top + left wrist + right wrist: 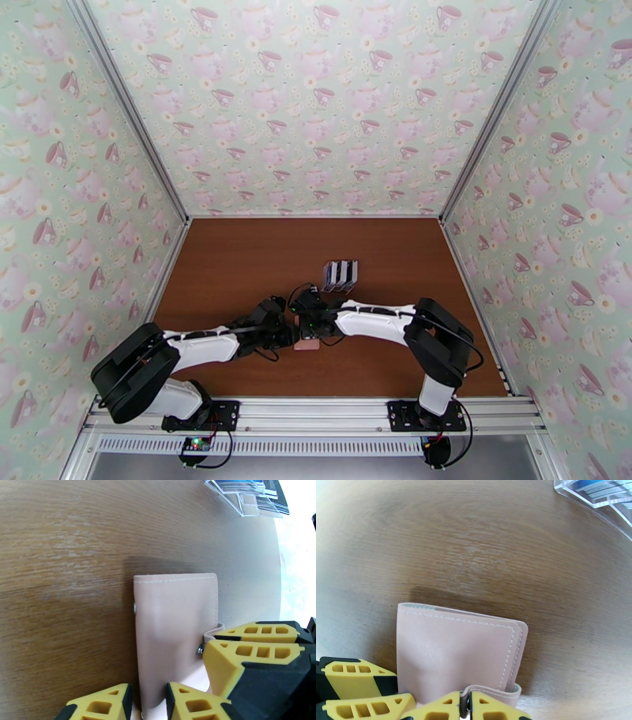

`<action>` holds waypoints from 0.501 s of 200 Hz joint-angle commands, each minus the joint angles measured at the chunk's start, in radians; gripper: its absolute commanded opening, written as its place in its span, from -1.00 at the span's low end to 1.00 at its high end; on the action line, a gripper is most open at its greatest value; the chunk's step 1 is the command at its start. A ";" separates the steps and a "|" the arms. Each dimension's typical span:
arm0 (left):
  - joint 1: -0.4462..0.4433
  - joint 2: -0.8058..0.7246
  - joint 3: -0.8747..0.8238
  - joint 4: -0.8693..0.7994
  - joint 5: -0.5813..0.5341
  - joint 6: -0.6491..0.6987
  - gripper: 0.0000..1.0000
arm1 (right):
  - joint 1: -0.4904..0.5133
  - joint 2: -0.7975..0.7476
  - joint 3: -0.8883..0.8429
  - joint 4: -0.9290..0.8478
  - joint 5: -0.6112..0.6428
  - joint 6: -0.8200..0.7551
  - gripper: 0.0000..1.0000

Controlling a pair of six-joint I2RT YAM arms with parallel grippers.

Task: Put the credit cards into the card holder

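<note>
Most of card holder [306, 344] hidden beneath arms [371, 320].

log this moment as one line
left gripper: clamped on wallet end | right gripper: pinching snap tab | wallet: closed, flat on table | cards: in clear rack

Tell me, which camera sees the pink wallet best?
The left wrist camera. It shows the pink wallet almost whole from up close, with its stitching, snap and tab. The right wrist camera sees it close, but its near edge is cut off. The top camera shows a tiny pink bit far away.
</note>
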 commanded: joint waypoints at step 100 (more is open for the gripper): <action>-0.008 0.041 0.001 -0.085 -0.065 -0.016 -0.48 | -0.023 -0.138 -0.116 -0.118 0.107 0.007 -0.69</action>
